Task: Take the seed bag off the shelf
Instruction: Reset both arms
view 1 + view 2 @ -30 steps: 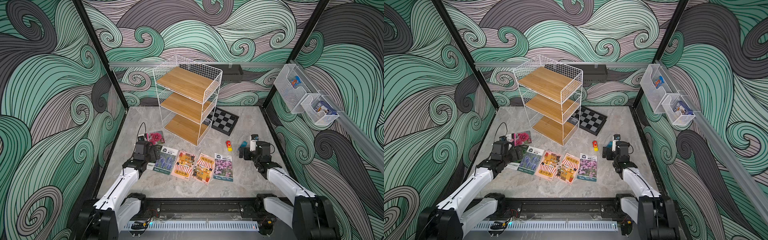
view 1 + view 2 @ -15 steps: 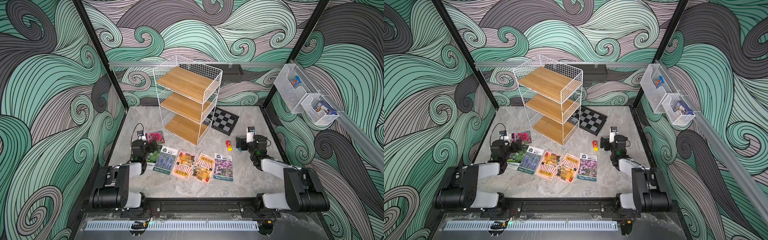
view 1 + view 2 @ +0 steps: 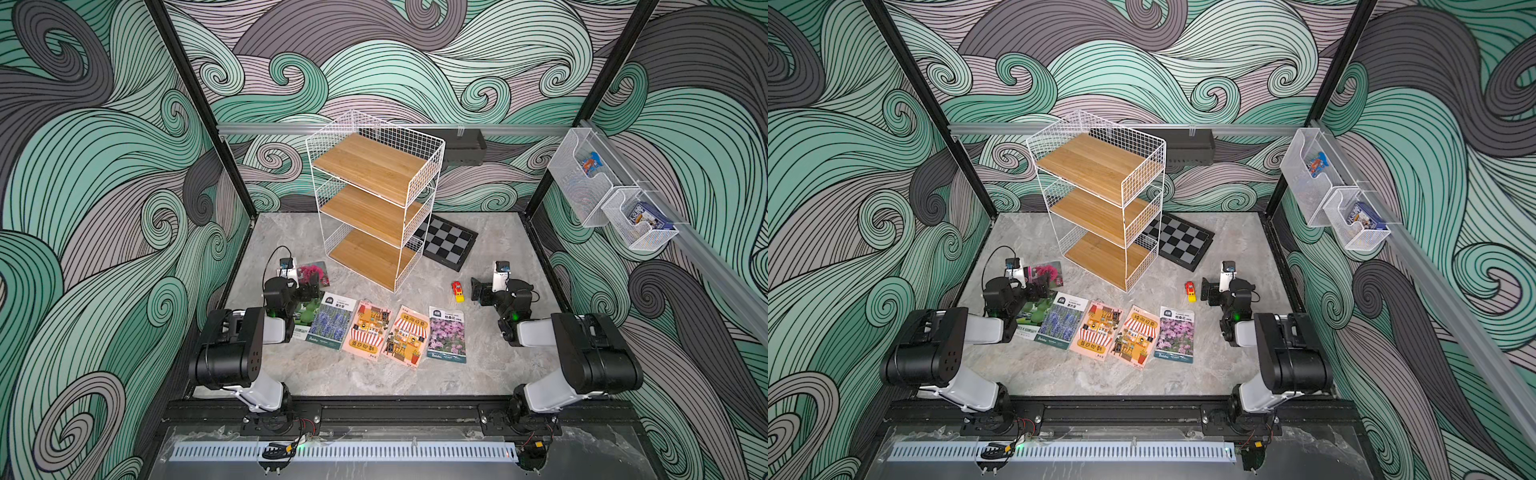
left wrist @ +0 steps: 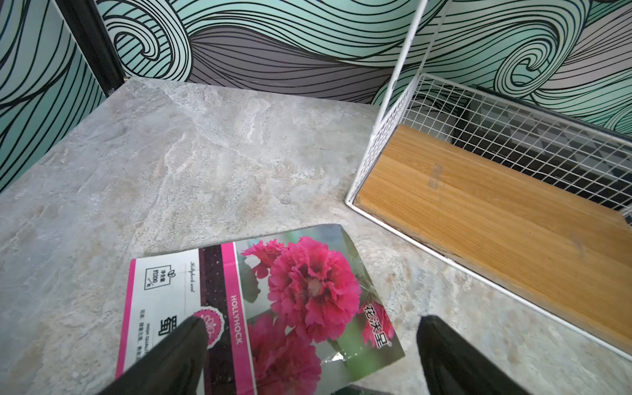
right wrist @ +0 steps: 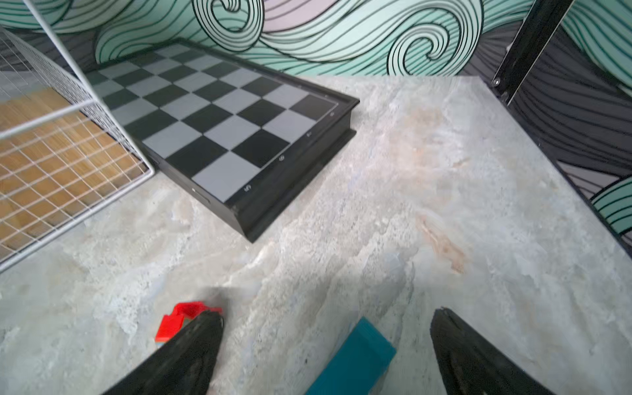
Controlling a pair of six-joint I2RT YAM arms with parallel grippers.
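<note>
**A:** What's hidden or cut off, L to R?

**B:** Left gripper (image 4: 311, 323): jaws spread wide, nothing clamped, fingers cut off by the frame edge. They straddle the near end of the seed bag (image 4: 301, 290), the hollyhock one. Touching it or not, can't tell. The bag lies flat on the table (image 3: 415, 374), just beside the foot of the shelf (image 3: 365, 166), not on it. Green packet (image 3: 305, 316) is approx. half under the left arm.

**A:** Middle and right?

**B:** Chessboard (image 3: 451, 247): 1 corner is tucked behind the shelf. Teal block (image 5: 352, 355) is cut off in the right wrist view. It lies between the right gripper (image 5: 326, 316) jaws, which stand open and grip nothing. Toy car (image 3: 457, 291) is partly behind 1 finger there. What's in the clear bins (image 3: 577, 183) is too small to read.

**A:** Counts?

**B:** 6 packets: seed bag, green packet, lavender packet (image 3: 332, 322), 2 orange packets (image 3: 368, 330), pink-flower packet (image 3: 446, 336). 1 shelf w/ 3 boards. 1 chessboard, 1 toy car, 1 teal block, 2 clear bins, 2 arms.
</note>
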